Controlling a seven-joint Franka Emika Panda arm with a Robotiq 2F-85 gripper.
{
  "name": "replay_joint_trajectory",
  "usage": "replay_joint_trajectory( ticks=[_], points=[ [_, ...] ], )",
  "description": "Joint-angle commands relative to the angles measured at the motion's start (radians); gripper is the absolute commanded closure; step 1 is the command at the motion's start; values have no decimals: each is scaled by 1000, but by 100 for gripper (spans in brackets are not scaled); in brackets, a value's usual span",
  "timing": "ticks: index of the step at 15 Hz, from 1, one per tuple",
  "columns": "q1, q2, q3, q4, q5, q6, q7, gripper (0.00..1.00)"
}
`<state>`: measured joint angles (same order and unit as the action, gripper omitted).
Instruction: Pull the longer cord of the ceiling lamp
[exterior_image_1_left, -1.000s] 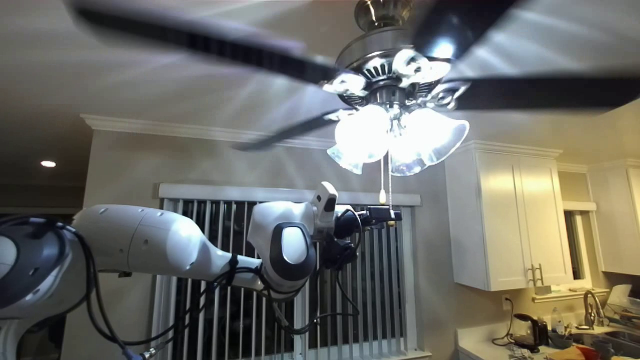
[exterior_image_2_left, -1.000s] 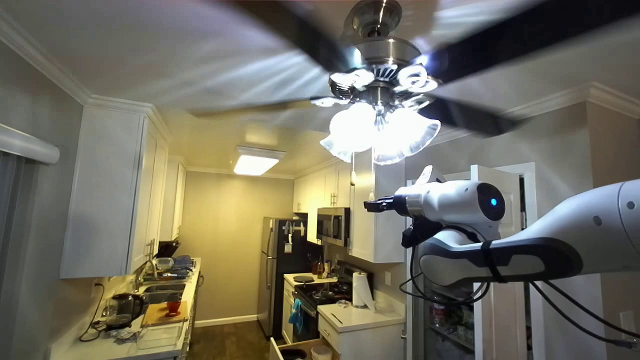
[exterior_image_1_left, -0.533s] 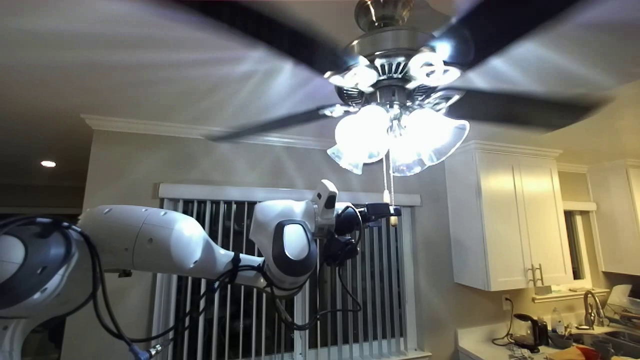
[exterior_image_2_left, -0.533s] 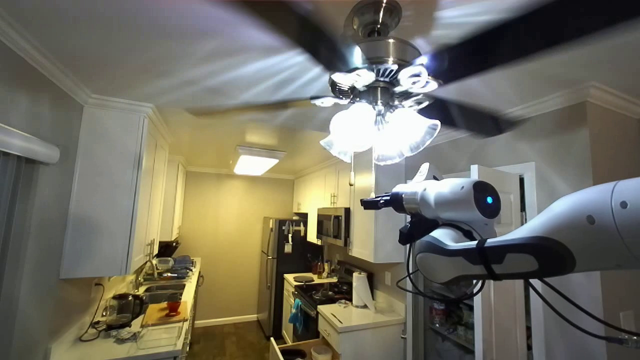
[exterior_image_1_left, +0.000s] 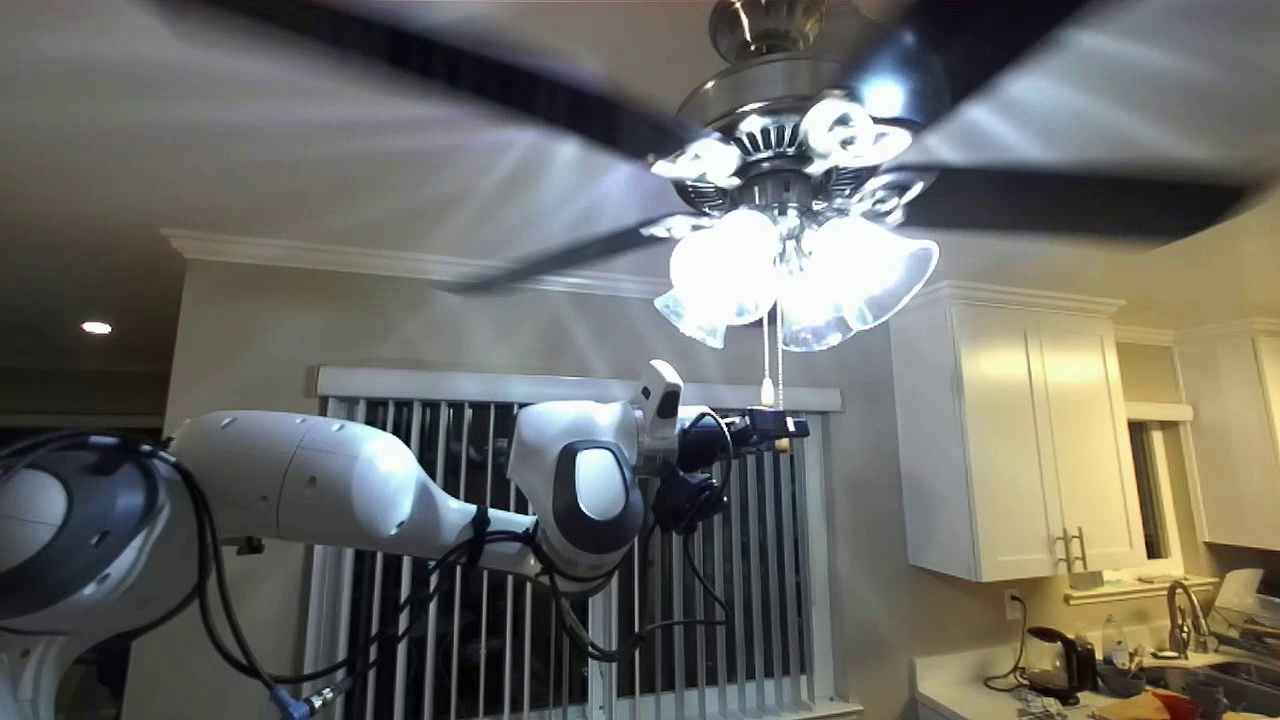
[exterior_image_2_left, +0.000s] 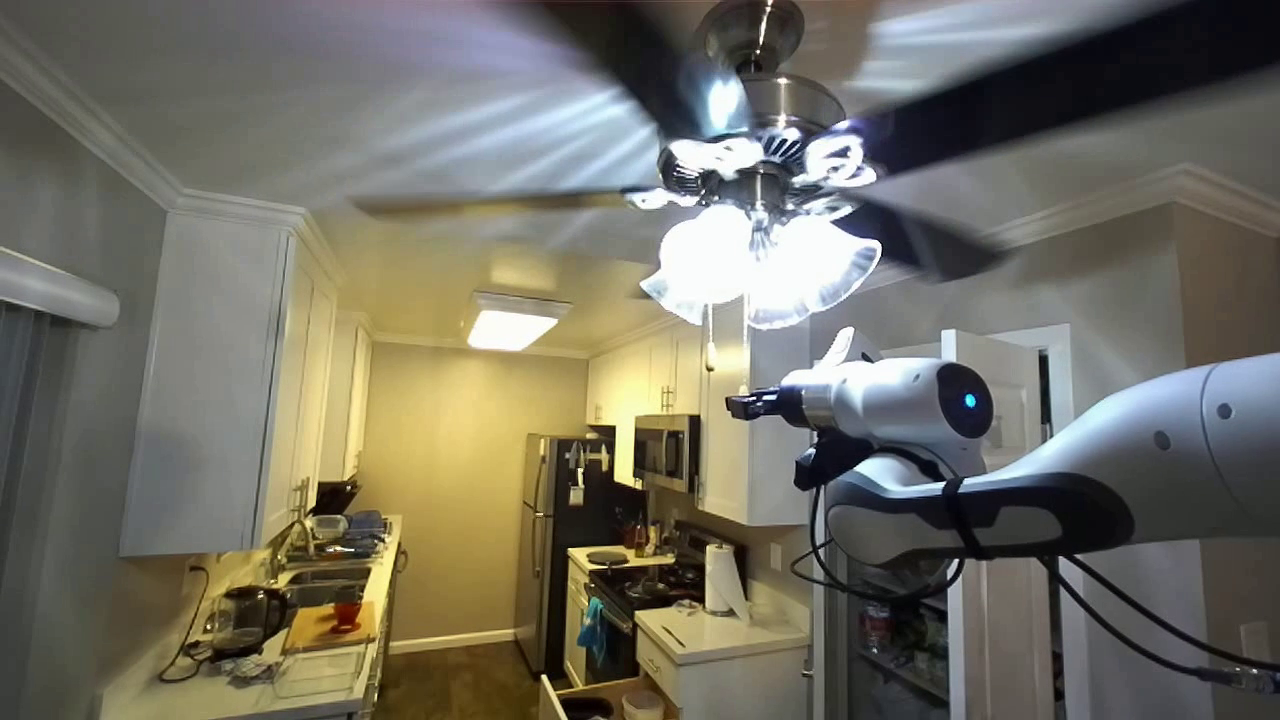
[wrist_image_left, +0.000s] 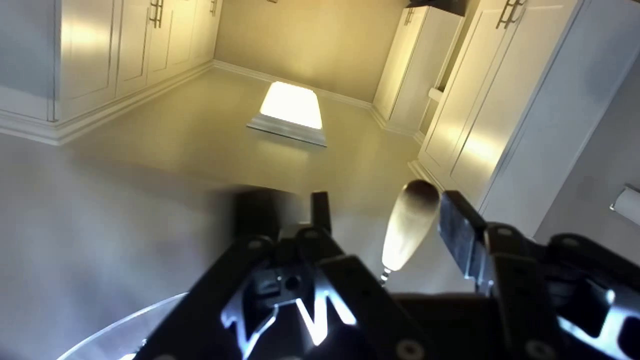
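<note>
The ceiling lamp (exterior_image_1_left: 786, 190) hangs lit at the top in both exterior views (exterior_image_2_left: 757, 185), with frosted glass shades and dark blades. The longer cord (exterior_image_1_left: 780, 350) hangs straight down to my gripper (exterior_image_1_left: 785, 427); its pale knob (exterior_image_1_left: 782, 446) shows just below the fingers. In an exterior view the cord (exterior_image_2_left: 745, 340) ends just above my gripper (exterior_image_2_left: 748, 404). In the wrist view that knob (wrist_image_left: 411, 225) stands between the open fingers of my gripper (wrist_image_left: 385, 212), nearer the right finger; I cannot tell whether they touch. A shorter cord's knob (exterior_image_1_left: 767, 391) hangs just above the gripper.
Blurred dark fan blades (exterior_image_1_left: 1070, 200) sweep above the arm. Vertical blinds (exterior_image_1_left: 460, 600) and a window stand behind the arm. White wall cabinets (exterior_image_1_left: 1030, 430) stand to the right. A partly open door (exterior_image_2_left: 1000, 440) stands behind the arm. Cables hang from the wrist.
The arm has moved slightly rightward in one view and leftward in the opposite view, toward the cords. The cords have swung a little and back. The fan blades have changed position.
</note>
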<state>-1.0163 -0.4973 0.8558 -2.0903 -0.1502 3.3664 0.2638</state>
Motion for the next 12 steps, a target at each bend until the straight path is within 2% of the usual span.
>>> replay_joint_trajectory(
  ticks=[1, 4, 6, 8, 12],
  points=[
    [-18, 30, 20, 32, -6, -3, -5, 72],
    [-13, 40, 23, 38, -8, -3, -8, 91],
    [-12, 45, 25, 41, -9, -3, -9, 98],
    [-12, 50, 25, 44, -10, -4, -10, 93],
    [-14, 56, 24, 38, -11, -9, -11, 92]
  ],
)
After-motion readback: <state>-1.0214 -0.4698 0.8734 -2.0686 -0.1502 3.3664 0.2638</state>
